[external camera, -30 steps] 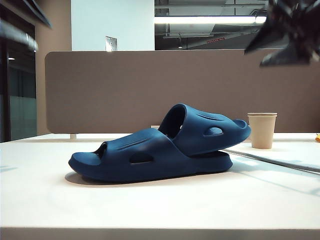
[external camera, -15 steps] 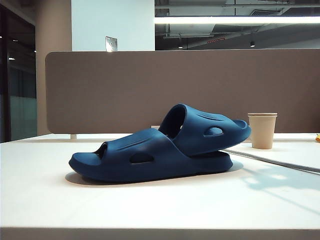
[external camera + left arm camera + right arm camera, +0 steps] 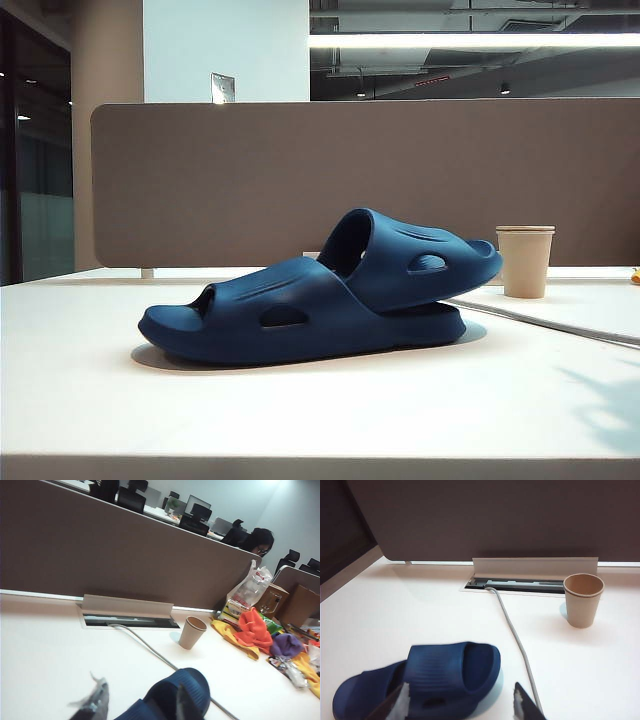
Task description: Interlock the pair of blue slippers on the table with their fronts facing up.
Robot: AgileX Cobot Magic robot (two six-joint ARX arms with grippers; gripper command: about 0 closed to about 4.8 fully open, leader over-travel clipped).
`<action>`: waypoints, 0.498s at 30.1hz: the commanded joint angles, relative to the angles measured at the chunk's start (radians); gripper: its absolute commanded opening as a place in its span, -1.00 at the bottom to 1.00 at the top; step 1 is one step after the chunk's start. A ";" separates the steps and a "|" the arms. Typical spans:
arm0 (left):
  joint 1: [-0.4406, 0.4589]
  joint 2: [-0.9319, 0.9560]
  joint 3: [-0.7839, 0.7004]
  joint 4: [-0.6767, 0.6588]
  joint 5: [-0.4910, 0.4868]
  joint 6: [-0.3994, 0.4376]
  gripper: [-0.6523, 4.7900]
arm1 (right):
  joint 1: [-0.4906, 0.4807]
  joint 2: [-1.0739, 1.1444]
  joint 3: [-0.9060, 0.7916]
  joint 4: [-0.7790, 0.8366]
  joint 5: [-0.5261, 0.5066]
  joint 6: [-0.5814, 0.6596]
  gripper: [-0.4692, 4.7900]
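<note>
slippers (image 3: 320, 300): 2, interlocked | cup (image 3: 524, 260): 1 | left claw (image 3: 142, 702), right claw (image 3: 460, 702): partly open, empty

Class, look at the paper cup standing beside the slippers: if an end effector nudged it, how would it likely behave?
The paper cup would probably tip or slide easily: it stands upright on a narrow base on the smooth white table, and looks empty and light. Its thin walls would likely crush if squeezed hard.
</note>
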 commanded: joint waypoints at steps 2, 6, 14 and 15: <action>-0.032 -0.085 -0.072 0.004 -0.050 0.016 -0.15 | 0.001 -0.131 -0.069 0.010 0.002 0.000 0.17; -0.032 -0.164 -0.135 0.002 -0.050 0.016 -0.24 | 0.001 -0.226 -0.116 0.008 0.002 -0.003 0.17; -0.032 -0.253 -0.224 -0.051 -0.047 0.019 -0.24 | 0.001 -0.314 -0.134 -0.040 0.003 -0.003 0.17; -0.032 -0.254 -0.230 -0.060 -0.047 0.019 -0.24 | 0.001 -0.315 -0.134 -0.050 0.002 -0.003 0.17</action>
